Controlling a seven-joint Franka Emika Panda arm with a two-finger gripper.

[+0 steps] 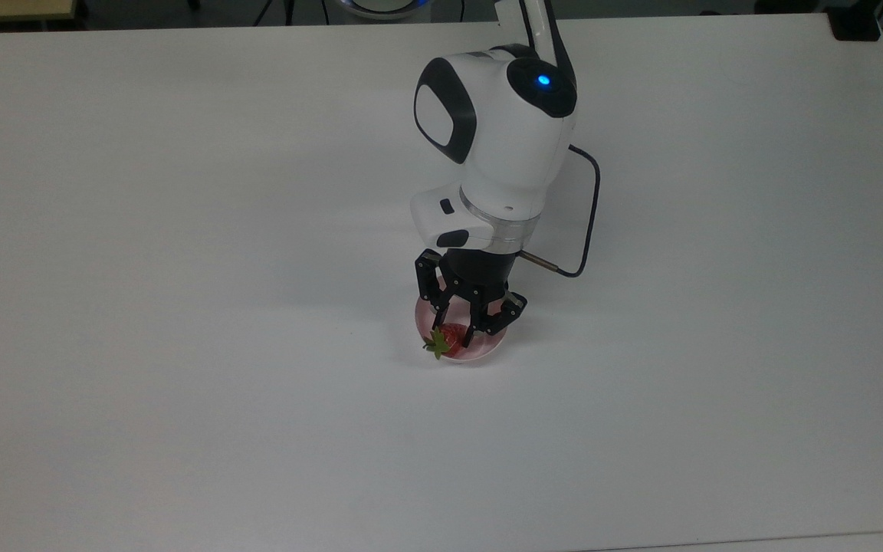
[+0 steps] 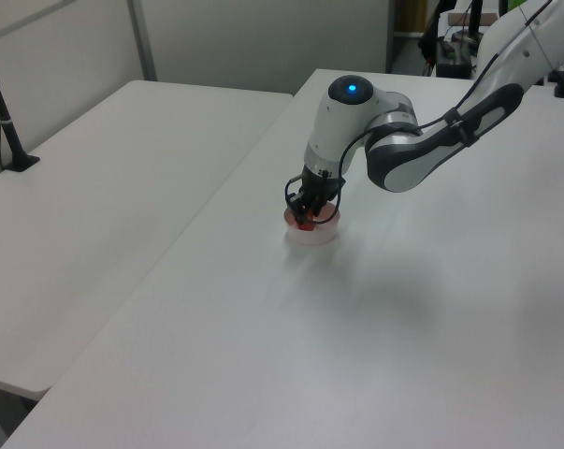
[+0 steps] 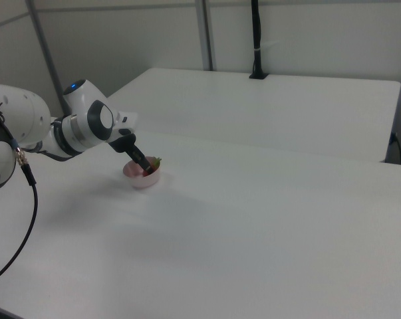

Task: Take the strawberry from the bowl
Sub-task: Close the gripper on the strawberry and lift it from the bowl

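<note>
One white table (image 1: 181, 307) carries everything; a 2nd table (image 2: 94, 215) sits just beside it at the left view's left, its near corner in view at the lower left. One Panda arm (image 1: 499, 146), white w/ black joints & a blue light, leans down over the bowl; its upper links run out of frame at the top view's far edge. One black cable (image 1: 591, 215) loops off the wrist on the top view's right. One pale pink bowl (image 1: 487, 349) stands on the table, far half hidden behind the end effector (image 1: 454, 330). End effector's black fingers are down inside the bowl, narrowed to a small gap & closed against the sides of the one red strawberry (image 1: 451, 336). Strawberry lies in the bowl, green leaves poking over the rim at the top view's left; in the left view (image 2: 305, 223) it's only a red speck, leaves hard to make out.
</note>
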